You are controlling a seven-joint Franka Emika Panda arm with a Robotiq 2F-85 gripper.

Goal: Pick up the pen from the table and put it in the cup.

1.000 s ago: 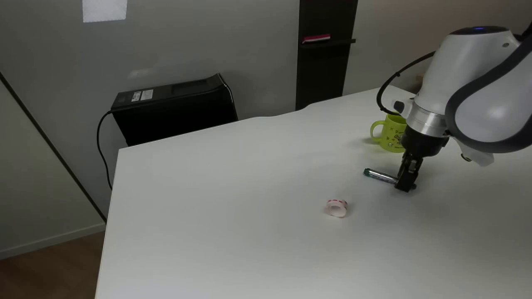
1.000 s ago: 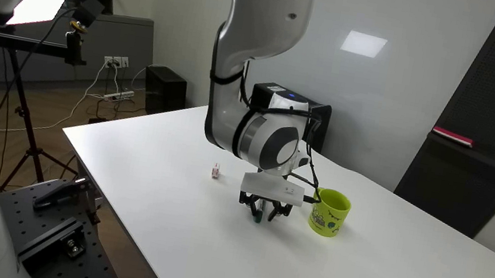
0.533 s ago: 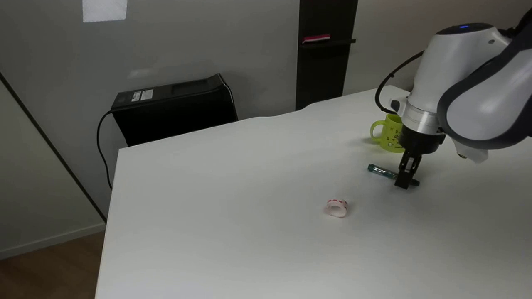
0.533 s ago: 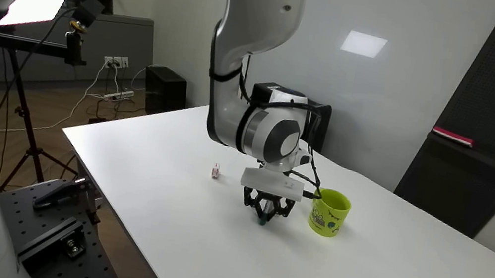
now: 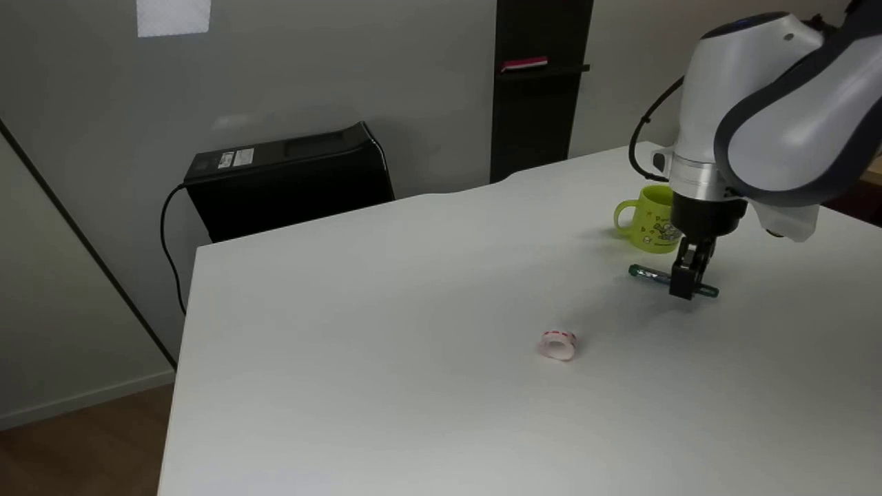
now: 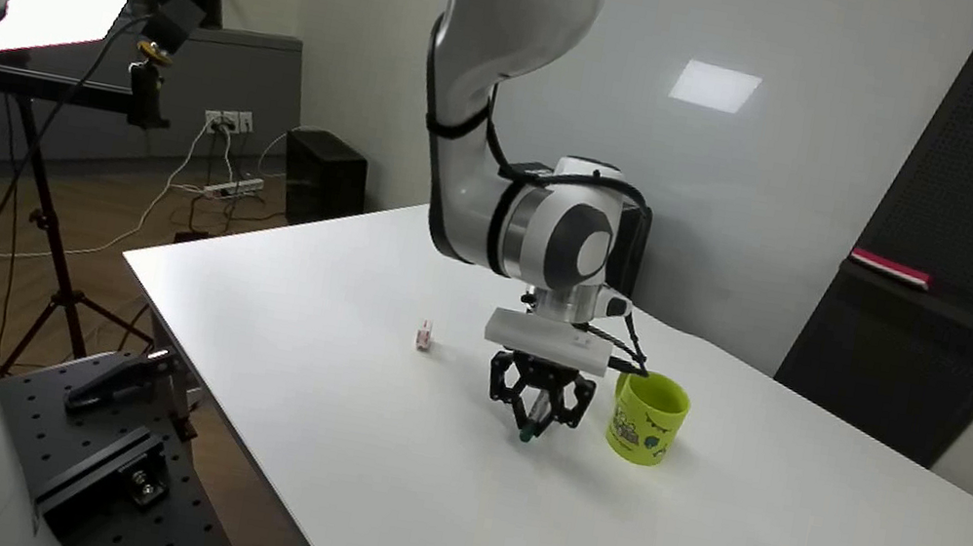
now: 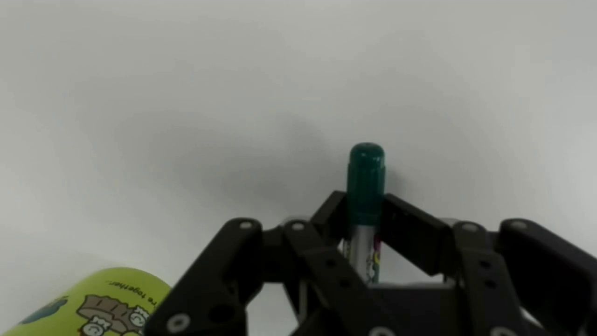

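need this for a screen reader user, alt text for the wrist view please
A black gripper pinches a pen whose dark green end points up the picture, over a white table. At lower left, a yellow-green cup printed with cartoons is partly cut off.

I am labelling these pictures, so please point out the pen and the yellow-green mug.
Pen (image 7: 365, 205), in the wrist view: on its green end.
Mug (image 6: 644, 430), in an exterior view: on its outer wall.
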